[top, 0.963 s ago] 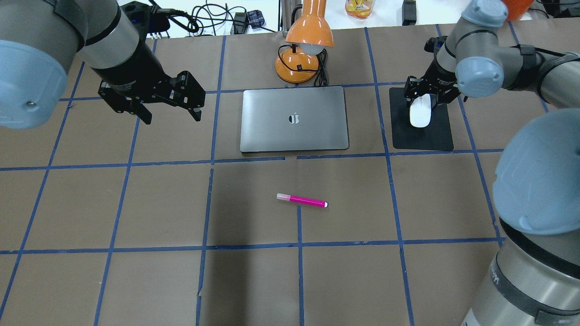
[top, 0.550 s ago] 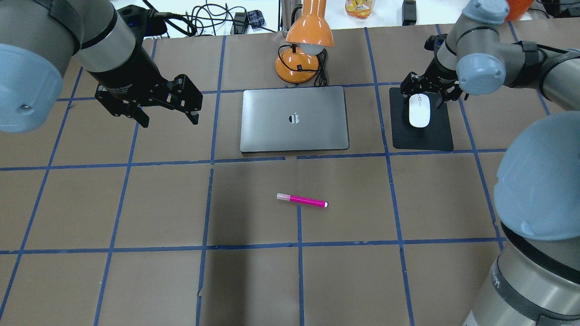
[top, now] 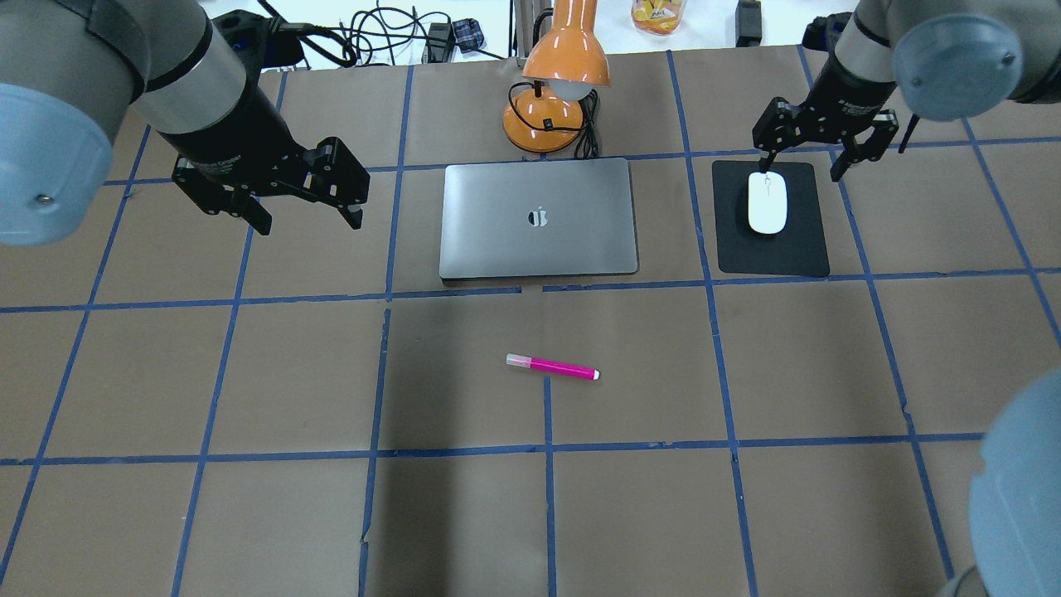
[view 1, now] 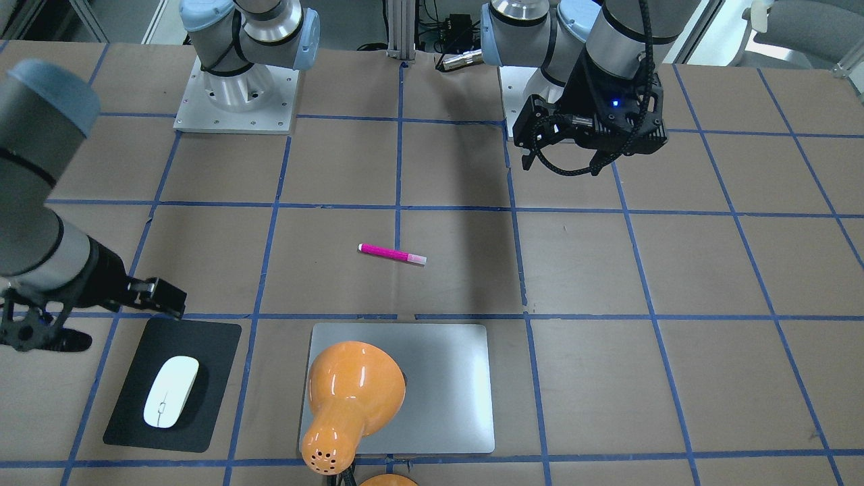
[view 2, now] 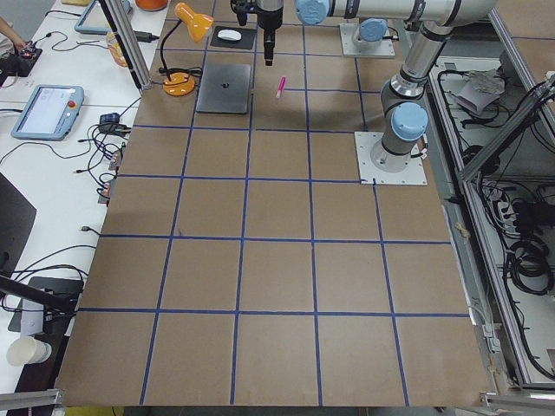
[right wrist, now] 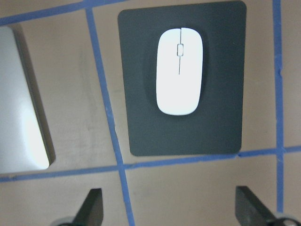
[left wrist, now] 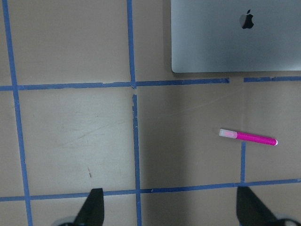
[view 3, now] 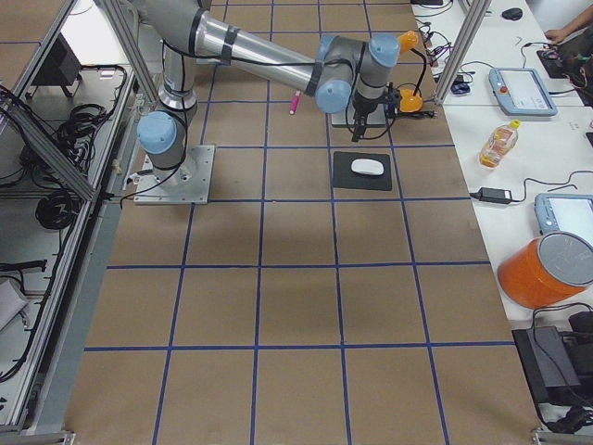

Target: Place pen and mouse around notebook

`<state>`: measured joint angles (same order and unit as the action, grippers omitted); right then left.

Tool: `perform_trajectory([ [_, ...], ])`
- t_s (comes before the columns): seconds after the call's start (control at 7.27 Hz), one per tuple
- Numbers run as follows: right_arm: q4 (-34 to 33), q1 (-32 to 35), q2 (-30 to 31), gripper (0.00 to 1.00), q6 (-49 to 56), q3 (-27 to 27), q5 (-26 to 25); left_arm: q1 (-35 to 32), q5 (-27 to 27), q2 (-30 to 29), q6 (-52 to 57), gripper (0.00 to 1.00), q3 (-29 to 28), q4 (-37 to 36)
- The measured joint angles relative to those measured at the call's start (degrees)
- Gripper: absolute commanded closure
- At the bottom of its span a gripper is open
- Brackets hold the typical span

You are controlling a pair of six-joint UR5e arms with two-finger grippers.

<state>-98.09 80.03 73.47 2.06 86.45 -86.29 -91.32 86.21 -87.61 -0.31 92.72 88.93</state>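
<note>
Mouse set down – pen not yet placed
The mouse [top: 767, 203] lies on the black mat [top: 796, 253] beside the notebook [top: 539, 217], with the right hand [top: 799, 170] hovering over its far end, spread apart and empty. The pen [top: 552, 366] lies on the open bench [top: 249, 373], apart from the notebook's near edge – the left hand [top: 312, 224] hangs spread wide, holding nothing, so that step looks undone

An orange desk lamp [top: 572, 54] stands with its shade bowed at the far side of a brown table [top: 249, 514] gridded with blue tape [top: 464, 452]. A black mat [top: 779, 255] lies flat nearby, and black cables [top: 390, 37] tangle beyond the edge.
</note>
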Motion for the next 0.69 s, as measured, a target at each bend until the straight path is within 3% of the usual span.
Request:
perform_trajectory([
  [0.28, 5.97, 3.87, 6.62, 0.00, -4.91, 0.51, -2.47, 0.00, -0.01, 0.11, -0.11, 0.00, 0.03, 0.27],
  [0.69, 6.74, 7.00, 13.72, 0.00, -7.04, 4.87, -2.86, 0.09, -0.13, 0.27, -0.31, 0.00, 0.04, 0.97],
])
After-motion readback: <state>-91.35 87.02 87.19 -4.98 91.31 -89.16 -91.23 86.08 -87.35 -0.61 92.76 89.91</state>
